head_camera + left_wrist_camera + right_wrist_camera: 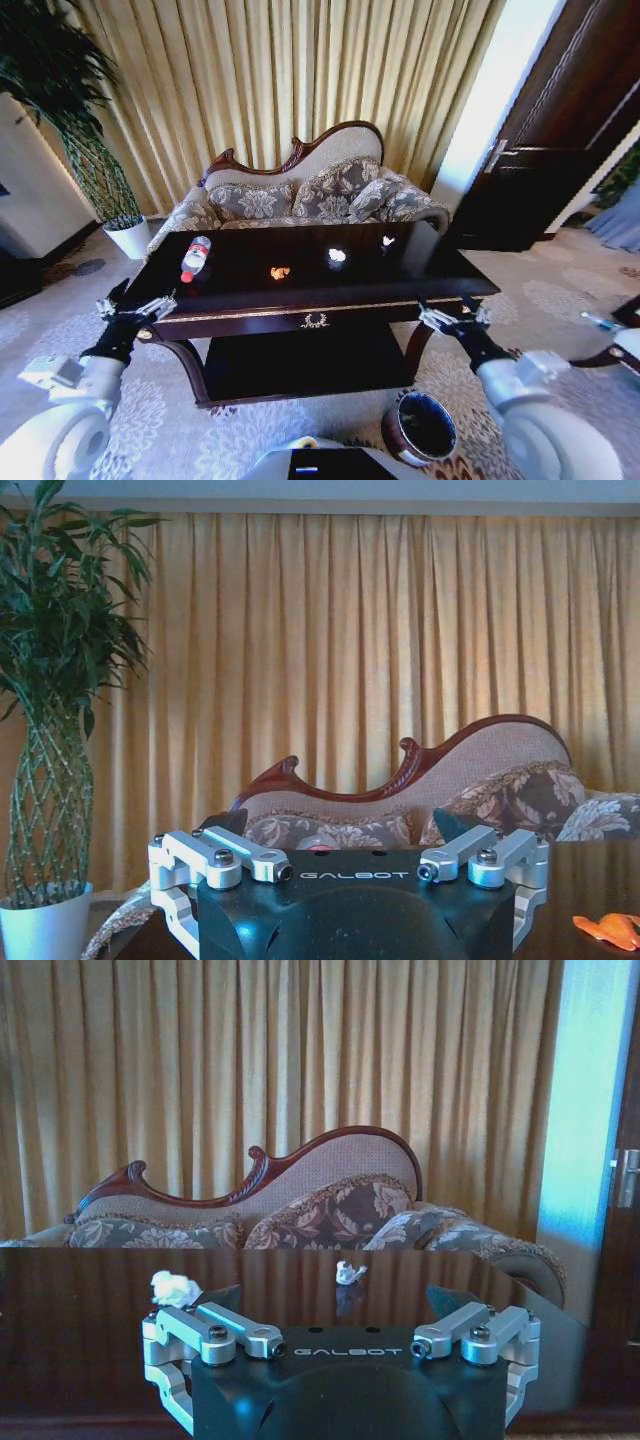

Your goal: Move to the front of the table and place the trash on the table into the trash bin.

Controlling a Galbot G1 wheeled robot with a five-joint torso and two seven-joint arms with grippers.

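I have the robot facing the table (pixel 400 285), both arms held low at its front corners. Left to right: my left gripper (pixel 135 308) hovers off the left front corner, fingers spread apart and holding nothing. Just beyond it, near the table's left edge, lies the plastic bottle (pixel 195 257) on its side, red cap toward me. The orange scrap (pixel 280 272) sits near the middle of the top, then a white paper wad (pixel 336 257), then a second small white piece (pixel 388 241) farther back on the right. My right gripper (pixel 452 320) hangs off the right front corner, fingers likewise released and empty. The trash bin (pixel 420 428) stands on the carpet below it, close to the right arm and in front of the table.

Risks, as I judge them: the bottle is round and lying flat, so a poorly centred pinch could roll it off the near left edge. The scrap and wads are small and light; closing fingers may push them across the glossy top rather than catch them.

Hard to make out: the bin's lower part is cut off by the robot's body, and glare on the top blurs the small pieces' outlines.
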